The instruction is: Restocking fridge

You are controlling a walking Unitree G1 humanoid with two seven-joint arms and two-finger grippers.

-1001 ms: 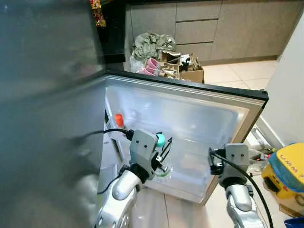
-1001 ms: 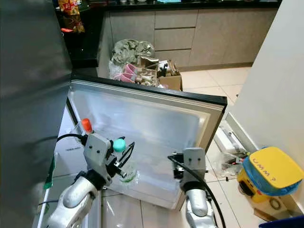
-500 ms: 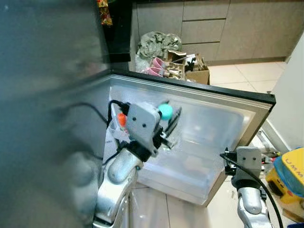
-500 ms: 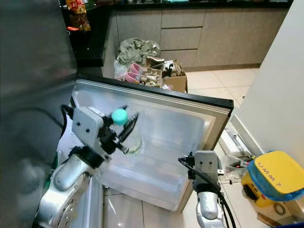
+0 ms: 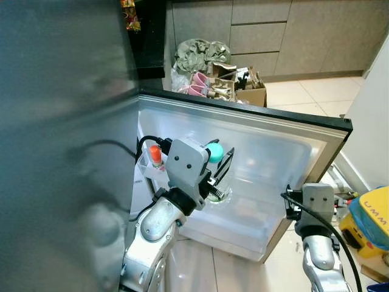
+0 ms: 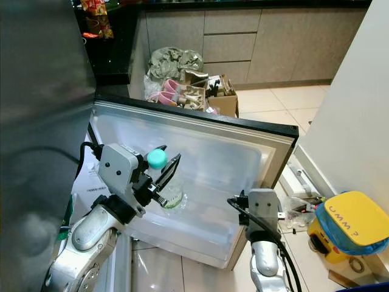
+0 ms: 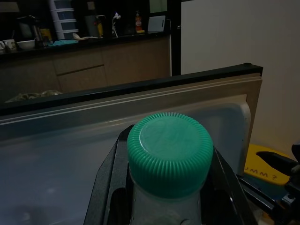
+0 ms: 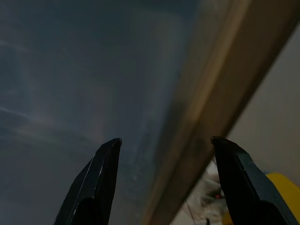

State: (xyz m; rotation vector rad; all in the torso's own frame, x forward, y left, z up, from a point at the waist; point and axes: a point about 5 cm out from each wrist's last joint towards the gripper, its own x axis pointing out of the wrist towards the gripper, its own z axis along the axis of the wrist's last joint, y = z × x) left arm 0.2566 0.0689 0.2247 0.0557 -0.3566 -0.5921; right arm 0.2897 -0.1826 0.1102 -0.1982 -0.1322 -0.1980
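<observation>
**Left wrist view: green-capped bottle in my grip, coming back down toward the door shelf**

Left wrist view shows my left gripper (image 7: 168, 187) clamped on a clear plastic bottle (image 6: 171, 196), one black finger on each side just under its green cap (image 7: 169, 159). Beyond the cap lies the inner face of the open fridge door (image 5: 267, 152), white and moulded, with its dark top edge running across.

From the head camera, my left arm holds the bottle in front of the door liner, tilted, its base near the door shelf (image 5: 243, 228) low on the liner. Half a second ago the bottle sat higher against the liner; now it has dropped a little and moved toward the middle of the door. A second ago it was lower still, so I judge I am settling on a spot, not yet releasing.

An orange-capped bottle (image 5: 155, 155) stands in the door near the hinge side, beside my wrist.

My right gripper (image 8: 159, 183) hangs spread wide, holding nothing, close to the door's free edge (image 6: 270, 164). It has barely shifted.

Nothing is stocked from this hand yet. Next comes lowering the base squarely into the shelf before I let go.
</observation>
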